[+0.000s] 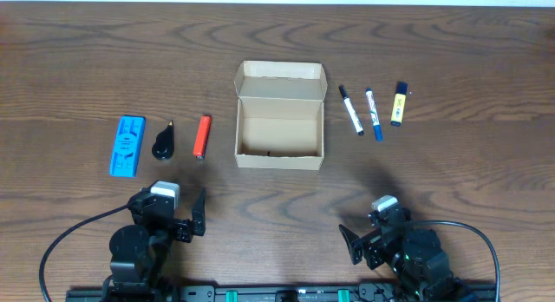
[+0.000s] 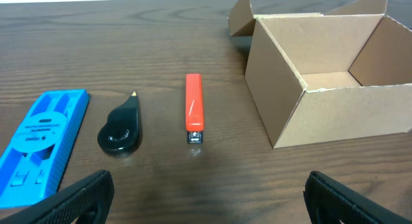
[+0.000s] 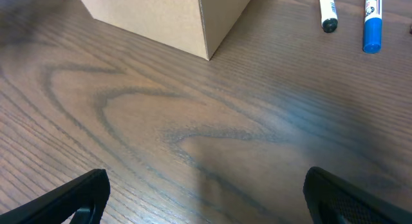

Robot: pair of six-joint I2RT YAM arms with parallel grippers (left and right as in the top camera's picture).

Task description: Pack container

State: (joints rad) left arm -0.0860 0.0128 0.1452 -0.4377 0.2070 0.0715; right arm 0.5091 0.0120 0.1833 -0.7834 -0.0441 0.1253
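- The wooden surface (image 1: pixel 434 42) carries everything. It is bare just ahead of both claws.
- The container (image 1: pixel 279 160) sits open ahead of the left claw (image 2: pixel 206 208) and to its right, and ahead of the right claw (image 3: pixel 206 198) and to its left. It looks empty, with its flap lid standing up on the far side. It is probably light, so a finger catching a wall could push it along or tip it.
- Both claws hover low with fingers spread apart and holding nothing. If both go to the box at once, they could knock together over it.
- A blue case (image 1: pixel 127 145) lies ahead and far to the left of the left claw. It looks wide, so the grip may slip off.
- A black teardrop-shaped item (image 1: pixel 163 143) lies ahead and slightly left of that claw. Its rounded body may squirt out of a pinch.
- A red stapler (image 1: pixel 201 136) lies ahead of the left claw, between the teardrop item and the box.
- A black-capped marker (image 1: pixel 351 110) and a blue marker (image 1: pixel 373 114) lie close together, ahead of the right claw. They may roll, or one finger may drag its neighbour.
- A yellow highlighter (image 1: pixel 399 103) lies farthest ahead and right of the right claw.
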